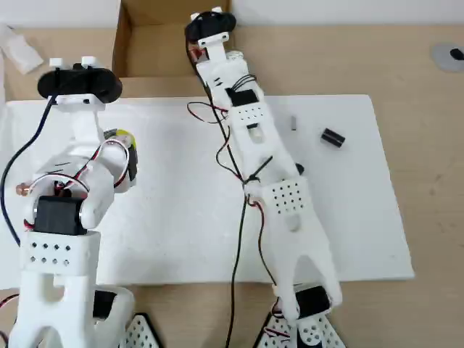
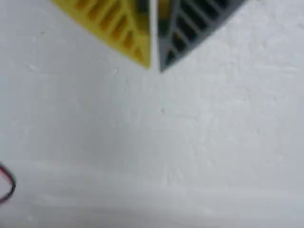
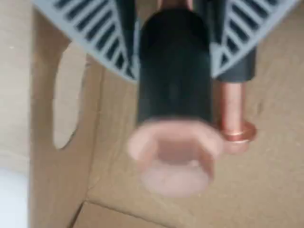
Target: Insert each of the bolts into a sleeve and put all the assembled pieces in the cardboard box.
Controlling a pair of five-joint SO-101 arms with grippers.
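Right pincer (image 3: 173, 69) grips a black cylindrical sleeve (image 3: 173, 92) with a copper bolt (image 3: 173, 156) through it over the brown cardboard box (image 3: 273, 190), so I should lower it beside the finished piece (image 3: 234, 111) there before releasing.

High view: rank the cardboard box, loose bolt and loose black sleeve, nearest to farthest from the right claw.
1. cardboard box, directly below the right claw and the assembled piece it holds.
2. black sleeve, out on the white mat.
3. bolt, on the mat by the left arm.
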